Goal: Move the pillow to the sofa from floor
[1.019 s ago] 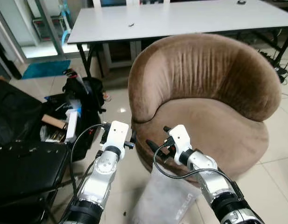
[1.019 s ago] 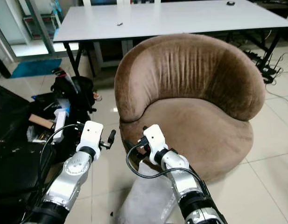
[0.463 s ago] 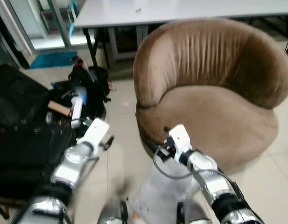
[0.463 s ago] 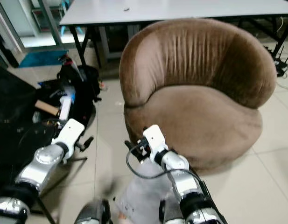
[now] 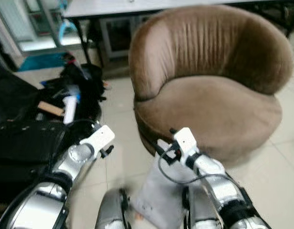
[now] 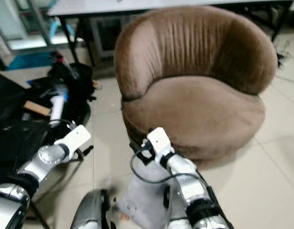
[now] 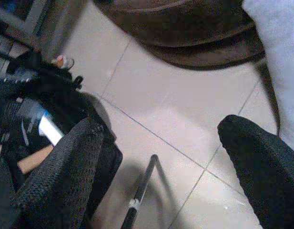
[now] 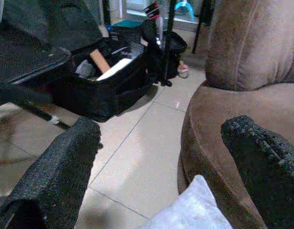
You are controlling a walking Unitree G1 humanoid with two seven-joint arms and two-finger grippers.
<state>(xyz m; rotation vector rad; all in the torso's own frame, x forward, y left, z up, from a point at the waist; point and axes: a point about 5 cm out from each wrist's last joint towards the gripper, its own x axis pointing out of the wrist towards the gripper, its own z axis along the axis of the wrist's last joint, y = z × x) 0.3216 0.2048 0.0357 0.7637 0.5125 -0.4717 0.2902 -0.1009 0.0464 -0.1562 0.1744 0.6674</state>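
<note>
A pale grey pillow (image 5: 158,193) stands on the tiled floor, leaning against the front of the round brown sofa (image 5: 208,95). My right gripper (image 5: 164,139) hovers just above the pillow's top edge, close to the sofa's front rim. It is open, and the right wrist view shows the pillow's corner (image 8: 192,210) below and between the spread fingers (image 8: 70,162). My left gripper (image 5: 108,149) is open over bare floor to the pillow's left. The pillow's edge (image 7: 280,57) lies off to one side of it in the left wrist view.
An open black case (image 5: 27,143) with tools lies on the floor at the left, and a black bag (image 5: 82,83) sits behind it. A white table (image 5: 104,7) stands behind the sofa. My own legs (image 5: 108,212) flank the pillow's base.
The camera has dipped lower and nearer the floor. My left arm has swung down and out to the left, away from the sofa. The right gripper stays by the pillow's top.
</note>
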